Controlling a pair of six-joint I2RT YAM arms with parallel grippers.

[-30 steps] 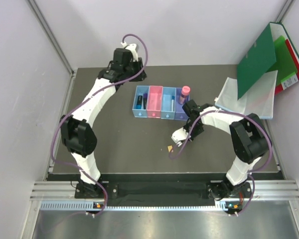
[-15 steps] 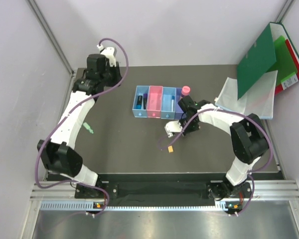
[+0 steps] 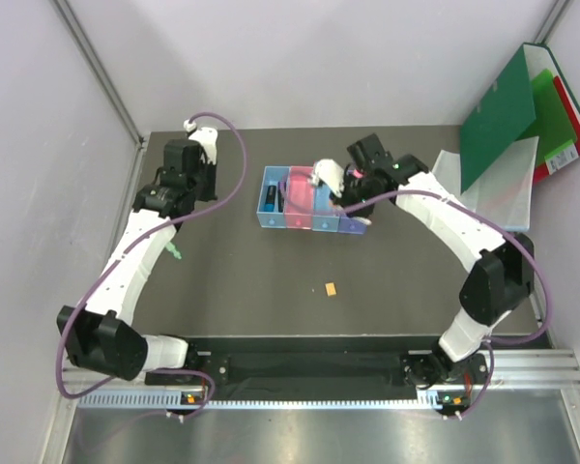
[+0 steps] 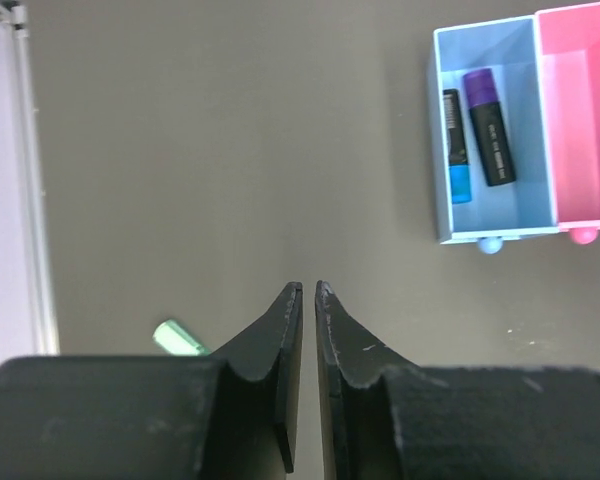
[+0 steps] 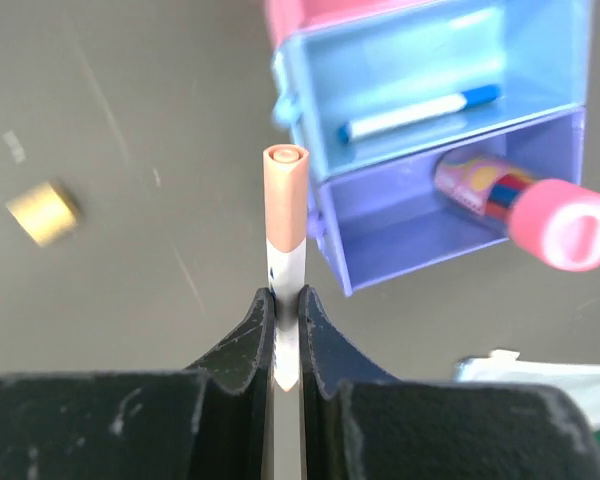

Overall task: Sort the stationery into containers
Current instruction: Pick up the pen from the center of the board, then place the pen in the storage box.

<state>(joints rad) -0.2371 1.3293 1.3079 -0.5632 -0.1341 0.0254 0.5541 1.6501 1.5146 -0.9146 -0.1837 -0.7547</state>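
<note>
The pinkish pen (image 5: 285, 215) is clamped in my right end effector (image 5: 285, 300). The jaws pinch its white lower barrel and the pink end stands clear beyond the fingertips. From the top camera it hangs over the right end of the containers (image 3: 300, 224). The wrist view puts its tip near the front wall where the blue bin (image 5: 400, 70) meets the purple one.

I judge it light and stiff, with a smooth barrel that could slide or pivot in a narrow pinch. A hold nearer mid-barrel would be steadier than this low one, so I would move gently.

The white-blue pen (image 5: 420, 112) lies in that blue bin, and the pink-capped tube (image 5: 540, 210) leans out of the purple one beside it. The far-left bin holds the black marker with cyan cap (image 4: 456, 145) and the purple marker (image 4: 490, 125).

The tiny orange block (image 3: 331, 288) sits loose on the counter (image 3: 232, 280), well apart from the row. My left end effector (image 4: 307, 295) has its jaws together on nothing. A green-tipped item (image 4: 177, 337) lies just beside it.
</note>
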